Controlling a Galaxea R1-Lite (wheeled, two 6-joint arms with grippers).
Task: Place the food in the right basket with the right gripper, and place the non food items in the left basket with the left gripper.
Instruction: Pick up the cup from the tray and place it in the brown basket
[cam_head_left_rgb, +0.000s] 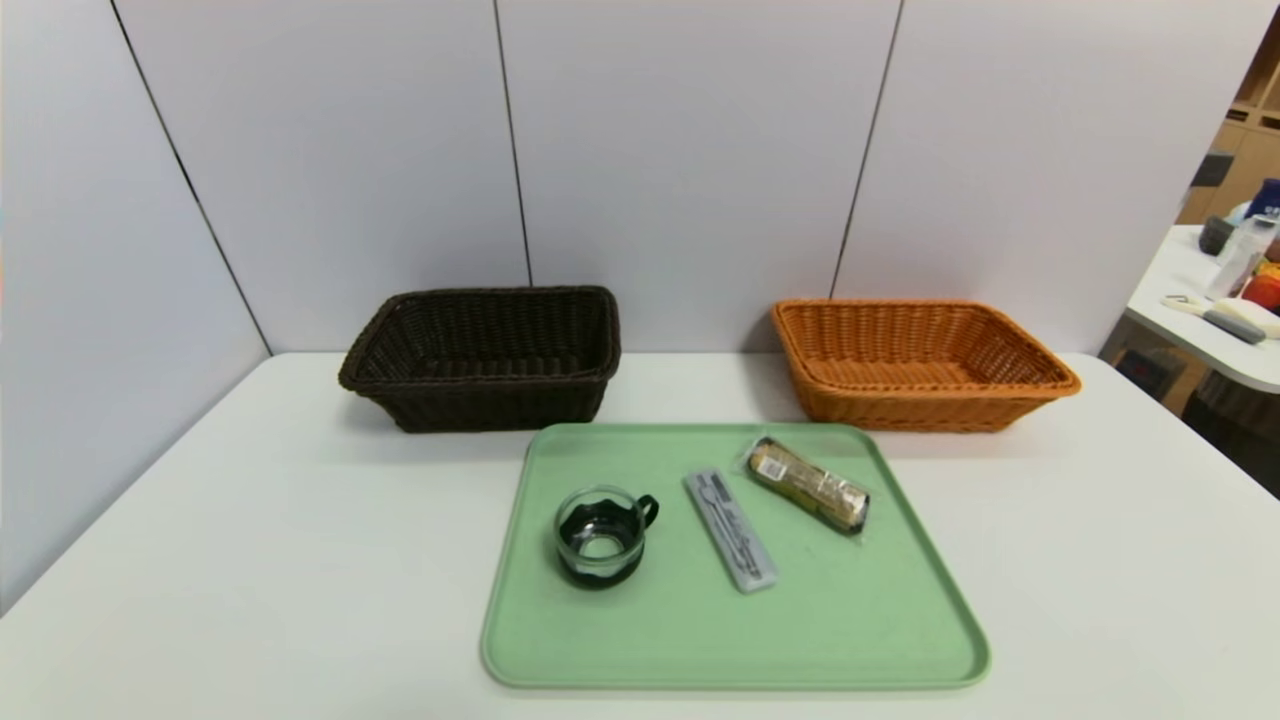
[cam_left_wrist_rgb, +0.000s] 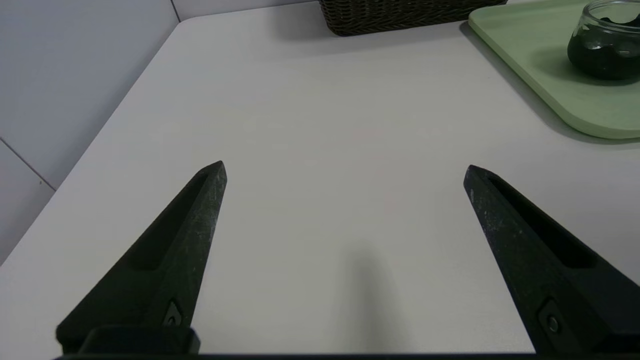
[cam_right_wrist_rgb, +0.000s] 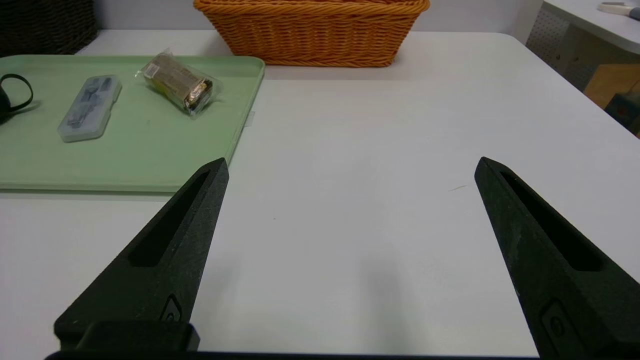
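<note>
Green tray (cam_head_left_rgb: 880, 620) on white worktop (cam_head_left_rgb: 250, 560), just in front of dark left basket (cam_head_left_rgb: 485, 355) and orange right basket (cam_head_left_rgb: 915, 360); on it a wrapped snack bar (cam_head_left_rgb: 808, 484) at the far right, long axis slanting from far-left to near-right, a grey flat case (cam_head_left_rgb: 731, 529) mid-tray lying at an angle to it, and an upright glass cup (cam_head_left_rgb: 600, 535) at the left, handle towards the case. Left claw (cam_left_wrist_rgb: 345, 172) spread wide over bare worktop left of the tray, holding and touching nothing. Right claw (cam_right_wrist_rgb: 350, 167) likewise wide and empty over worktop right of the tray
</note>
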